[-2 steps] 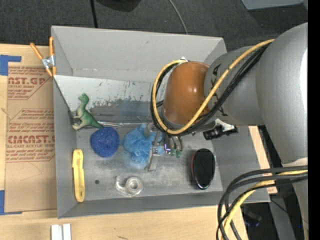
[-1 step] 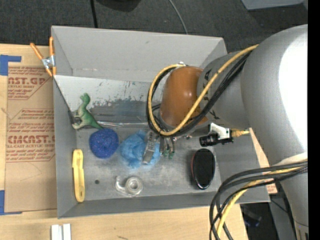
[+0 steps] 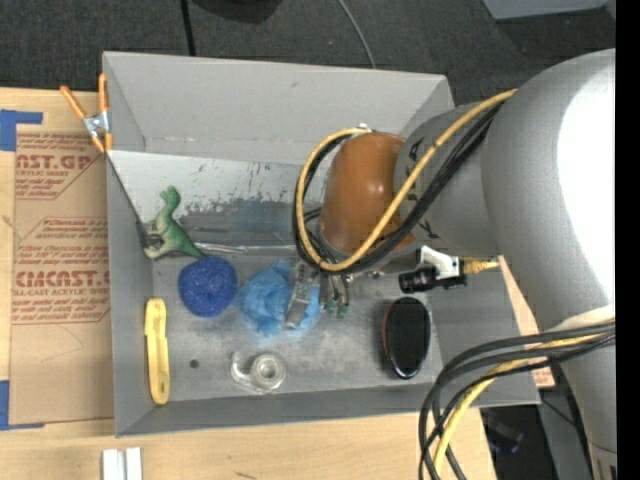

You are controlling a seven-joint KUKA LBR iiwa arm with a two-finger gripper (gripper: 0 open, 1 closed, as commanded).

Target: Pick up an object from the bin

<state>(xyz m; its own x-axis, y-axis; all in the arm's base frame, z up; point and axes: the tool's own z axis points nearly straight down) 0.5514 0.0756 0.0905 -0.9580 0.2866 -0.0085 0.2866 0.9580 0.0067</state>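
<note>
**While the gripper sits low over the pale blue wad, the grasp itself is still to be made**

Since the camera view looks down on the grey bin (image 3: 270, 108), the gripper (image 3: 315, 303) appears below the arm's orange cover (image 3: 362, 193), down near the middle of the bin floor. It is at the right-hand edge of a crumpled pale blue wad (image 3: 262, 303), touching it or just above it. I cannot tell how far open the gripper is, nor whether it has hold of anything.

My reading is that this is the approach-and-close step, with the wad as the likely target. The next move calls for a firm closing on the soft bunched material, then a straight lift clear of the bin walls. The wad may slip or trail as it rises.

Among the loose things in the bin are these, one of each:
- the pale blue wad, at mid-floor
- a fuzzy dark blue ball (image 3: 207, 286), just beside the wad, toward the left wall
- a green toy dinosaur (image 3: 172, 230), by the left wall, toward the far corner
- a long yellow piece (image 3: 156, 353), along the left wall near the front corner
- a clear ring (image 3: 262, 370), close to the front edge
- a black oval object (image 3: 405, 336), toward the right wall
</note>
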